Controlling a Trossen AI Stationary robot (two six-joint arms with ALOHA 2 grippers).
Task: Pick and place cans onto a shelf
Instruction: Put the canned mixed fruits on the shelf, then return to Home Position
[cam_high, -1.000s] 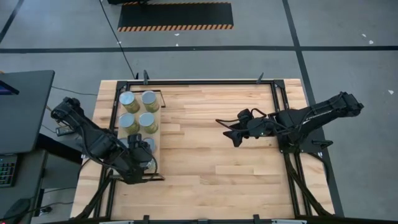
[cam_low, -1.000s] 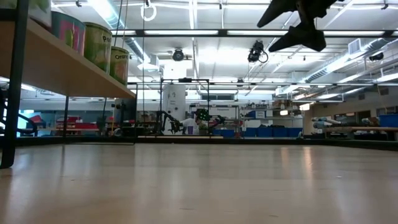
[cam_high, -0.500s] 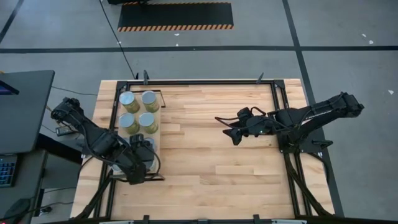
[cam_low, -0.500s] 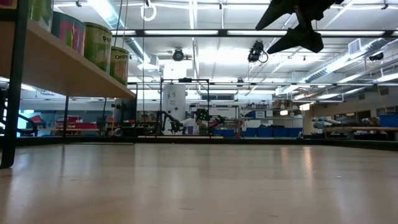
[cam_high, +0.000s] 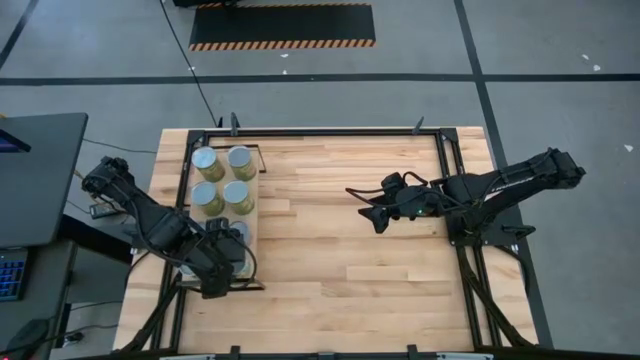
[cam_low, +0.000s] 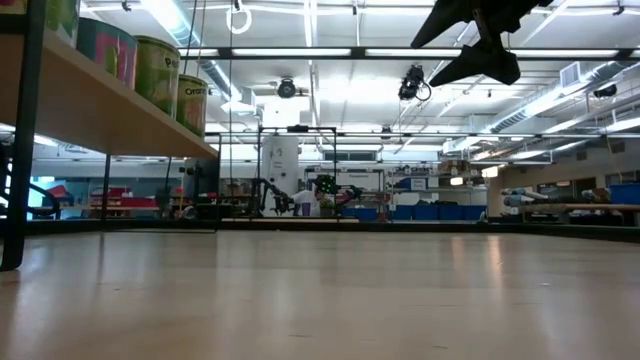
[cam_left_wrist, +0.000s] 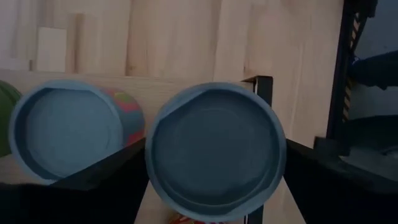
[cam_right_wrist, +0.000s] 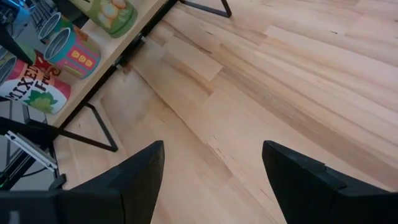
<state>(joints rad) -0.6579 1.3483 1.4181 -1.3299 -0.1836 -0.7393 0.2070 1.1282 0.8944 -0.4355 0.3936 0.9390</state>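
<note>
The left gripper jaws straddle a can at the shelf end; a nudge could topple its neighbour. The right gripper hovers spread.

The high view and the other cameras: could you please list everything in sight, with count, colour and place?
cans: at least six, silvery tops, labels green, pink and red-white, all on the shelf
shelf: one, pale wood with black frame, on the table's left side
tabletop: one, plank wood, nothing else on it
left gripper: dark, around the end can on the shelf
right gripper: dark, open, raised over the table right of centre
</note>
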